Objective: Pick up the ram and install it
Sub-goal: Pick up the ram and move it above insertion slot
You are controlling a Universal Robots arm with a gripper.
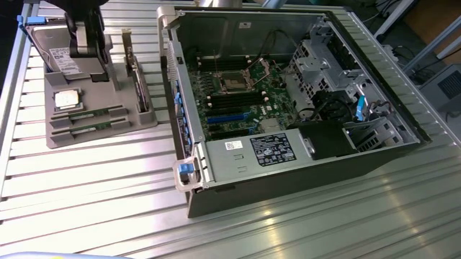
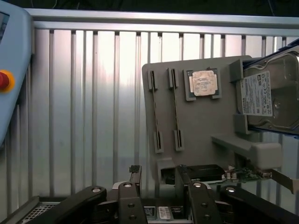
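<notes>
We found the claw (image 2: 158,173) spread and empty above the tray (image 1: 86,140). The ram (image 1: 89,114) lay in the tray's near slots beside its twin (image 1: 92,128), nearer than the claw, long axis across the claw's closing line.

table (image 1: 86,178): ribbed silver metal | light: bright glare on slats

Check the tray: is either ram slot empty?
No, the first ram and the second ram each fill a slot in the gray tray.
</notes>
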